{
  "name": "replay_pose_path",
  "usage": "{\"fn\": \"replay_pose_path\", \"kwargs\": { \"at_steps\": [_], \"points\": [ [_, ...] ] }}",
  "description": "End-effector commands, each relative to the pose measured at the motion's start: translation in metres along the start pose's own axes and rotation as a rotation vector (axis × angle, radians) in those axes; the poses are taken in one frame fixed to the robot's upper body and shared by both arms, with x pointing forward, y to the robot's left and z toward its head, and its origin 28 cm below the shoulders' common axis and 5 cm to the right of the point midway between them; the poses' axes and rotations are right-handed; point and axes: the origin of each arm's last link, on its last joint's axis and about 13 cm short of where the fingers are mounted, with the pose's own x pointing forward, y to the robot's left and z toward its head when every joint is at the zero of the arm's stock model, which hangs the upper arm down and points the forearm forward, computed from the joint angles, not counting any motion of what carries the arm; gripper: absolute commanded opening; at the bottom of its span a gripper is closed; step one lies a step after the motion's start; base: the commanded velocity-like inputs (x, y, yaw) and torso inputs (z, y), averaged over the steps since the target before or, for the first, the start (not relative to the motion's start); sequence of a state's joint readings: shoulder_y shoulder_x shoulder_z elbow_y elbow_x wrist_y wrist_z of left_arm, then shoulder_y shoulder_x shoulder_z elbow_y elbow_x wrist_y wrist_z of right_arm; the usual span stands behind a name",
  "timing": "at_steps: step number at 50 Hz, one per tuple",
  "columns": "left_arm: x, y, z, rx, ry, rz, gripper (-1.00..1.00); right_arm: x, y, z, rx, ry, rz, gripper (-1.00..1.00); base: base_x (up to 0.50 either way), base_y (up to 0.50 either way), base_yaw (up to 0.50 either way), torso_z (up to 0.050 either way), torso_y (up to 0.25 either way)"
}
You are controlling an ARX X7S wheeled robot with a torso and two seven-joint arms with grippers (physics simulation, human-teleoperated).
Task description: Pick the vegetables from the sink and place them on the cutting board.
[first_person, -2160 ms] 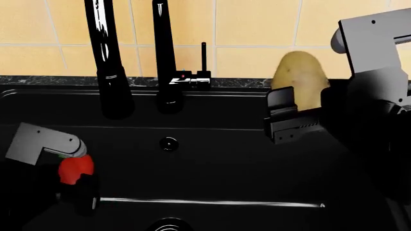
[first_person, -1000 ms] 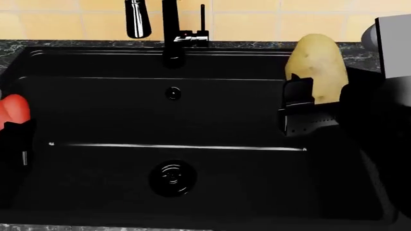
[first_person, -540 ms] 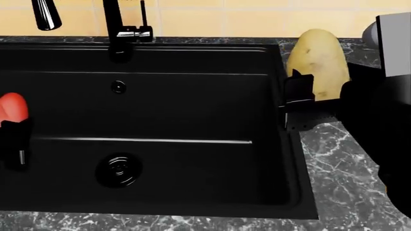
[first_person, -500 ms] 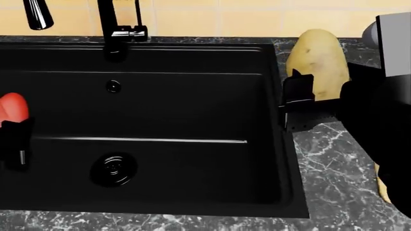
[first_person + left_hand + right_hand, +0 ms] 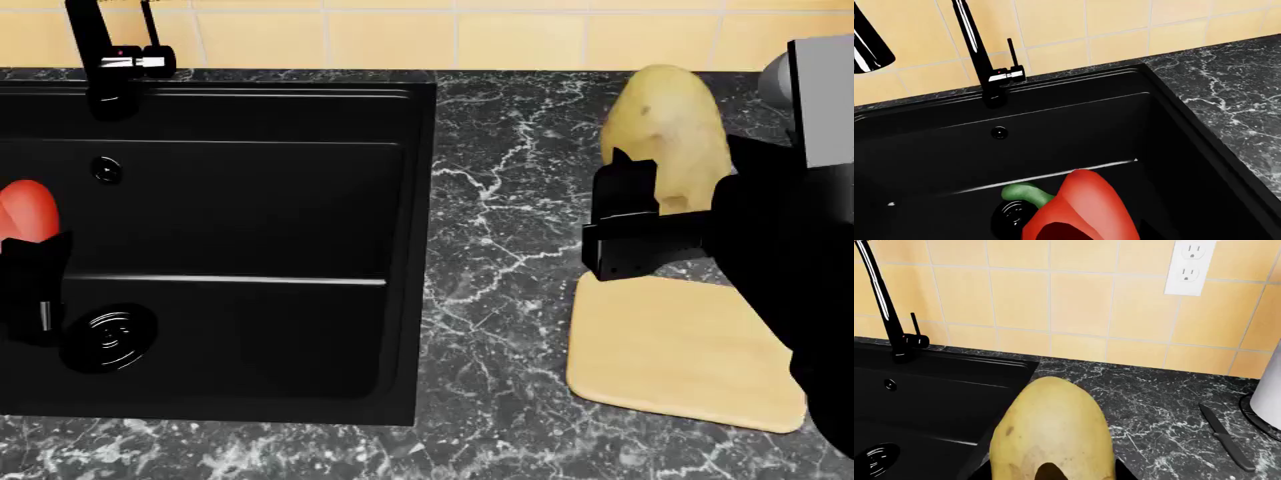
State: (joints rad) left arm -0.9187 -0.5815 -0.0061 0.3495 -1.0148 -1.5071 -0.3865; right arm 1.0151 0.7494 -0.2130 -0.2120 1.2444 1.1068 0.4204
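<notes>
- The counter [image 5: 494,200] is dark marble with yellow wall tiles behind it, and the black sink [image 5: 267,120] is set in it.
- The right claw [image 5: 654,215] is clenched around the potato [image 5: 667,120], held in the air above the far end of the cutting board [image 5: 667,360].
- The left claw [image 5: 30,285] grips the red bell pepper [image 5: 1081,210] above the sink.
- I think it is best to lower the potato slowly toward the middle of the board and let go only when it touches, because it can roll.

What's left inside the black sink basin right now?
The matte black sink basin shows only its round drain. The red bell pepper hangs above it in the left tool, which hides part of the floor.
</notes>
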Motion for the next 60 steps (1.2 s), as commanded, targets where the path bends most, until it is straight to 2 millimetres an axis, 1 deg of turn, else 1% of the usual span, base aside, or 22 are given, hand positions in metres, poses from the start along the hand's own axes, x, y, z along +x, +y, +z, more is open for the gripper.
{"fn": "replay_pose_path", "kwargs": {
  "at_steps": [1,4,14,21,23,28,38,45,48,60],
  "points": [
    [0.0018,-0.0007,0.0125,-0.012,-0.026,0.007,-1.0,0.0034,-0.0003,-0.0028,0.0,-0.007,0.016,-1.0,-0.01,-0.5,0.0,0.0,0.0],
    [-0.0005,0.0015,0.0132,-0.017,-0.028,0.006,-1.0,0.0027,-0.0017,-0.0031,0.006,-0.009,0.011,-1.0,0.0,-0.5,0.0,0.0,0.0],
    [0.003,-0.0029,0.0172,-0.017,-0.042,-0.003,-1.0,0.0023,-0.0029,-0.0039,0.01,-0.004,0.004,-1.0,0.0,-0.5,0.0,0.0,0.0],
    [0.0023,-0.0014,0.016,-0.02,-0.04,-0.005,-1.0,0.0039,-0.002,-0.0041,0.016,-0.01,0.003,-1.0,0.0,-0.48,0.0,0.0,0.0],
    [0.0027,-0.0013,0.0155,-0.02,-0.039,-0.005,-1.0,0.0036,-0.0031,-0.0032,0.018,-0.016,-0.003,-1.0,0.0,-0.09,0.0,0.0,0.0],
    [0.0048,-0.002,0.0162,-0.022,-0.041,-0.003,-1.0,0.0041,-0.0031,-0.0088,0.019,-0.011,-0.005,-1.0,0.0,-0.07,0.0,0.0,0.0],
    [0.0057,-0.0023,0.014,-0.02,-0.036,-0.006,-1.0,0.003,-0.0049,-0.008,0.018,-0.017,-0.009,-1.0,0.03,-0.22,0.0,0.0,0.0],
    [0.0048,-0.0028,0.014,-0.019,-0.039,-0.01,-1.0,0.004,-0.0024,-0.008,0.01,-0.017,0.003,-1.0,0.1,-0.22,0.0,0.0,0.0],
    [0.007,-0.004,0.0131,-0.019,-0.037,-0.009,-1.0,0.0048,-0.0006,-0.0086,-0.011,-0.021,0.009,-1.0,0.14,-0.03,0.0,0.0,0.0],
    [0.0047,0.0006,0.0143,-0.019,-0.052,-0.007,-1.0,0.0053,-0.0018,-0.0106,0.0,-0.012,-0.002,-1.0,0.23,0.0,0.0,0.0,0.0]
  ]
}}
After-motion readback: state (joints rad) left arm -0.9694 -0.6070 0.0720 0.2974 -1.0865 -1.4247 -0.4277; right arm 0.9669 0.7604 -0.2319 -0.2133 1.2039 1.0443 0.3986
